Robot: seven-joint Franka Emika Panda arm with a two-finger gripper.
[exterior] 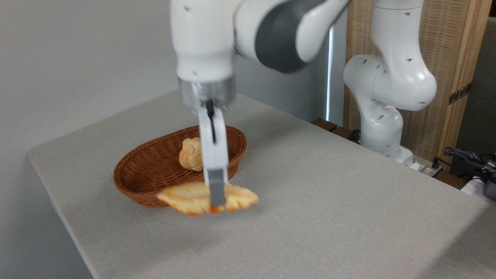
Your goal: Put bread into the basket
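Gripper point(217, 199) at lower centre of frame, fingers point(217, 192) clamped across the middle of the bread point(190, 198). Loaf lifted clear of the surface point(329, 209), roughly level, motion-blurred, overlapping the near rim of the basket point(155, 170). Small bun point(190, 155) sits inside the basket, centre-left of frame.

claw point(217, 197) gripping bread point(186, 198), beside basket point(155, 170)
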